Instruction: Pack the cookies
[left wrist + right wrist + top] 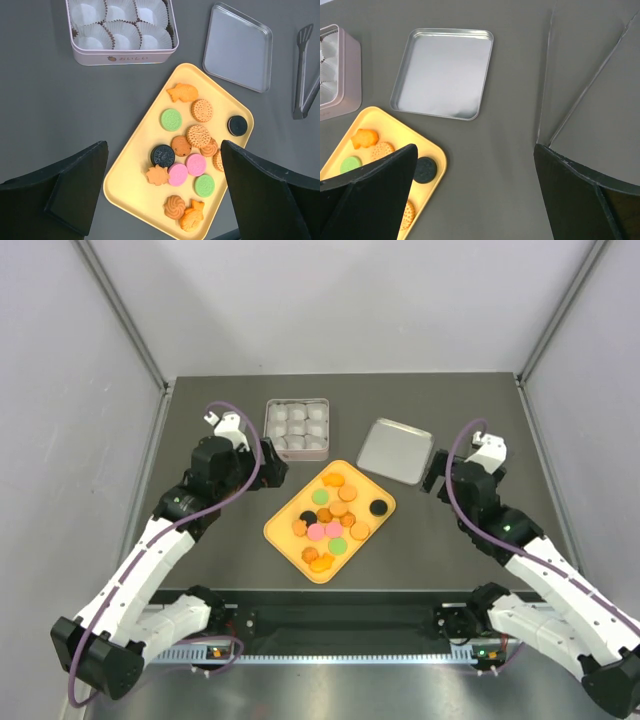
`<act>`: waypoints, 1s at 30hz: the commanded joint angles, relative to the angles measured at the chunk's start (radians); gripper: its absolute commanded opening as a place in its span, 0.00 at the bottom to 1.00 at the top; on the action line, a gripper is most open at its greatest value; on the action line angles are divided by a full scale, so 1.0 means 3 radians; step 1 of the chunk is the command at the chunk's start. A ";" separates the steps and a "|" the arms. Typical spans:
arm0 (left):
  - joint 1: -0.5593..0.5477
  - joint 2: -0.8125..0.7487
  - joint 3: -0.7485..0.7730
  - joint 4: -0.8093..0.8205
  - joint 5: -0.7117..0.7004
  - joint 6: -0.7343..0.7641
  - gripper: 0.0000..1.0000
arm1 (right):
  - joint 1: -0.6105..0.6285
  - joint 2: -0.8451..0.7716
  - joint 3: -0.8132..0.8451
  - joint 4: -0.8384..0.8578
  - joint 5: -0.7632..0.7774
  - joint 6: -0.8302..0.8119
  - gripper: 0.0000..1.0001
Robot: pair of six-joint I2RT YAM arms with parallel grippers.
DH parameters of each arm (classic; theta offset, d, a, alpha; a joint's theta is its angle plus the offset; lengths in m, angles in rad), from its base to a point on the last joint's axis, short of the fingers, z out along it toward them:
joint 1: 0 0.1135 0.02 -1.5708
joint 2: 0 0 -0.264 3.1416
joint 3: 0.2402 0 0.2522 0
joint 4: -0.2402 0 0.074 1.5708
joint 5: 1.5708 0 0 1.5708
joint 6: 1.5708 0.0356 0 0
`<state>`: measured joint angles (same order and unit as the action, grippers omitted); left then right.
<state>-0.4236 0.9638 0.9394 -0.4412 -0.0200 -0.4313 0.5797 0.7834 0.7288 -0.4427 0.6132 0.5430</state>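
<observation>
The cookies (330, 520) lie on a yellow tray (132, 192) in the middle of the top view, most of them crowded toward its centre, with one black cookie alone near its right edge. The dark table (450, 560) lies bare to the lower left and lower right of the tray. Above it the room is tighter: the pink tin (120, 58) sits close to the tray's top corner, and the silver lid (395, 450) lies upper right, apart from both. Grey walls (60, 440) close the table's left, right and far edges.

We see the left gripper (163, 147) hanging over bare table left of the tray with its jaws wide apart and nothing between them. The right gripper (475, 147) is spread just as wide over bare table right of the lid.

In the left wrist view a finger (265, 195) covers part of the tray's lower right edge and cuts one cookie. In the right wrist view the tin is cropped at the left edge and most of the tray is hidden. We see a pair of tongs at the right edge of the left wrist view.
</observation>
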 commanded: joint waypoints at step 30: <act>-0.0004 -0.0022 -0.0028 0.0105 0.0460 0.0093 0.99 | -0.2008 0.1908 0.0521 0.0340 -0.1067 -0.0332 1.00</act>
<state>-0.4236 0.9638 0.9382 -0.4416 0.0902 -0.4156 0.0090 1.3190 0.8627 -0.4290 0.3073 0.4522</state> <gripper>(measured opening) 0.991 0.996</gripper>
